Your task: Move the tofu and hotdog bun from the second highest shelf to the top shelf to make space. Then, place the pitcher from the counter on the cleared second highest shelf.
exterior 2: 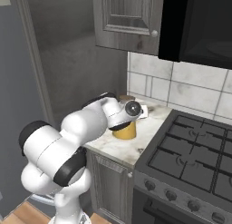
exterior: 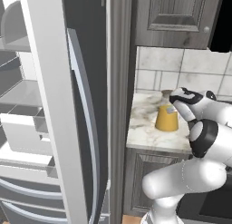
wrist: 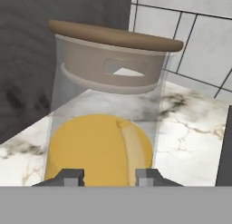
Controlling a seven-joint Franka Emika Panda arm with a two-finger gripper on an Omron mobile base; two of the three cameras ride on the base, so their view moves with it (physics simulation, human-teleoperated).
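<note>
**Fingers at the pitcher on the worktop**

On the far left the refrigerator door [exterior: 86,128] stood swung open, its pale bins facing the room. Just right of it, past the tall grey side panel, the marbled worktop [exterior: 145,128] ran back to the tiled wall [exterior: 181,69]. The pitcher [exterior: 166,118] stood upright there on its wide base, its long axis vertical, neck and tan lid pointing straight up and orange juice filling the lower cone. The fingers [wrist: 106,177] sat low against its glass body, one tip either side of the juice-filled part, spread with a clear gap between them; whether they touched the glass I could not tell. From the right-hand side the white arm reached across and hid only the upper part of the pitcher [exterior 2: 125,129]. Further right lay the dark stove [exterior 2: 195,159], under a black hood.
</note>
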